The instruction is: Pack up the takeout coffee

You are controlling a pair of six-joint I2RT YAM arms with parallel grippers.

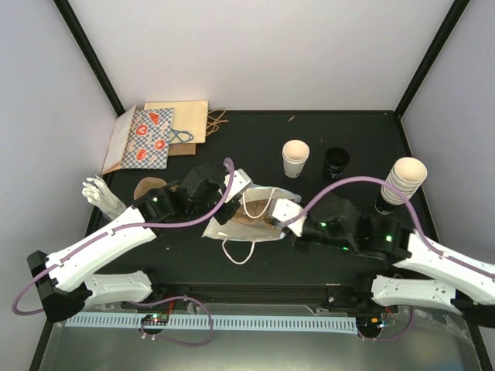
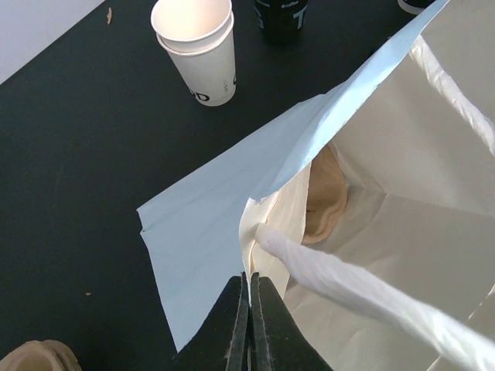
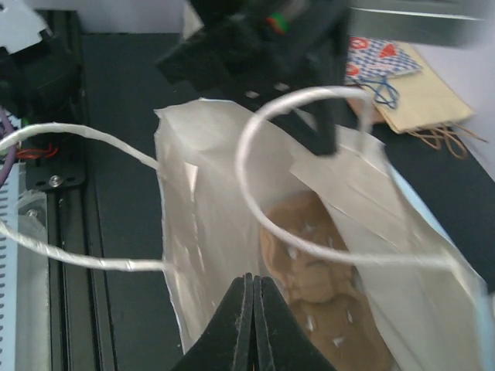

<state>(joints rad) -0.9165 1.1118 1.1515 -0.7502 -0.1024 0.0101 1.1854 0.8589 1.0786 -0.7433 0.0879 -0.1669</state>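
paper cup (image 1: 295,158) stands lidless toward the far edge of the table (image 1: 363,135), right of middle, apart from the light blue bag (image 1: 259,229). light, thin-walled, dents easy; i'd pinch the rim or hug mid-wall softly. left gripper (image 2: 249,305) pinched shut on bag mouth, right gripper shut but empty at the opening. cup print partly hidden, unreadable.

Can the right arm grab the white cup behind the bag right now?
Probably not yet. The right gripper is shut but empty at the light blue bag's opening, so it would have to move clear and open first. The table between it and the white cup looks free.
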